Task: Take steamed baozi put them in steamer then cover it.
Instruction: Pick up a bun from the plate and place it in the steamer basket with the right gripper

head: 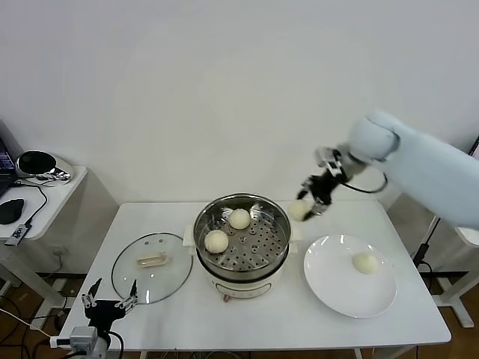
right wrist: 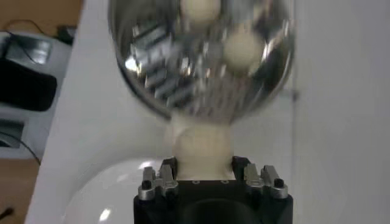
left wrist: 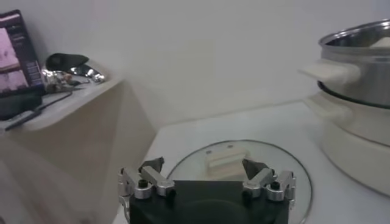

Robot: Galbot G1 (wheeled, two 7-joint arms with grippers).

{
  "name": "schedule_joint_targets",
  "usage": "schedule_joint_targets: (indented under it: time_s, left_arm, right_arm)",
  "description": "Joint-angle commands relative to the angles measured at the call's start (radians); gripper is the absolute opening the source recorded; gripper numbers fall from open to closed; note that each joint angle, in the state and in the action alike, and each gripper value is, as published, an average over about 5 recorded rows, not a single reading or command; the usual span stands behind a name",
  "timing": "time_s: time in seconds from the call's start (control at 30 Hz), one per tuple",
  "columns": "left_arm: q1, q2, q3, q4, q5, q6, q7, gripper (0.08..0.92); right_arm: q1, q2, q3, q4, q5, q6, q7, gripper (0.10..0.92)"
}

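The steamer (head: 277, 262) stands mid-table, its perforated tray holding two cream-white baozi (head: 239, 218) (head: 216, 241). My right gripper (head: 305, 209) hangs in the air just right of the steamer's rim, shut on a third baozi (head: 299, 210); the right wrist view shows that bun (right wrist: 202, 152) squeezed between the fingers with the steamer (right wrist: 158, 67) ahead. One more baozi (head: 365, 262) lies on the white plate (head: 337, 292). The glass lid (head: 150, 288) rests flat left of the steamer. My left gripper (head: 109, 301) waits open at the front left, over the lid's near edge (left wrist: 183, 161).
A side table (head: 52, 198) at the left carries a mouse, cables and a shiny round object. The lid's cream handle (head: 152, 260) shows in the middle of the lid. The right arm's pale sleeve (head: 426, 172) reaches in from the right.
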Motion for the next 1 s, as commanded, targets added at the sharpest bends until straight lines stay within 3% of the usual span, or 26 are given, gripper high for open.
schedule_joint_targets:
  time_s: [0.03, 0.27, 0.37, 0.67, 1.0]
  left_arm:
    - [0.007, -0.013, -0.008, -0.025, -0.002, -0.003, -0.005, 0.823]
    - [0.014, -0.029, -0.018, -0.036, -0.015, -0.008, -0.008, 0.823]
    - [0.015, -0.031, -0.028, -0.041, -0.026, -0.007, -0.008, 0.823]
    - [0.013, -0.029, -0.032, -0.051, -0.032, -0.004, -0.004, 0.823]
    - [0.000, -0.025, -0.030, -0.026, -0.032, -0.003, -0.002, 0.823]
  right_arm:
    - [0.145, 0.289, -0.137, -0.169, 0.019, 0.624, -0.035, 0.560]
    - [0.096, 0.382, -0.118, -0.112, -0.319, 0.822, -0.037, 0.560]
    - [0.061, 0.402, -0.121, -0.083, -0.394, 0.877, -0.045, 0.562]
    - [-0.039, 0.424, -0.112, -0.052, -0.515, 0.890, -0.048, 0.566]
    - [-0.117, 0.388, -0.114, 0.001, -0.535, 0.873, -0.055, 0.568]
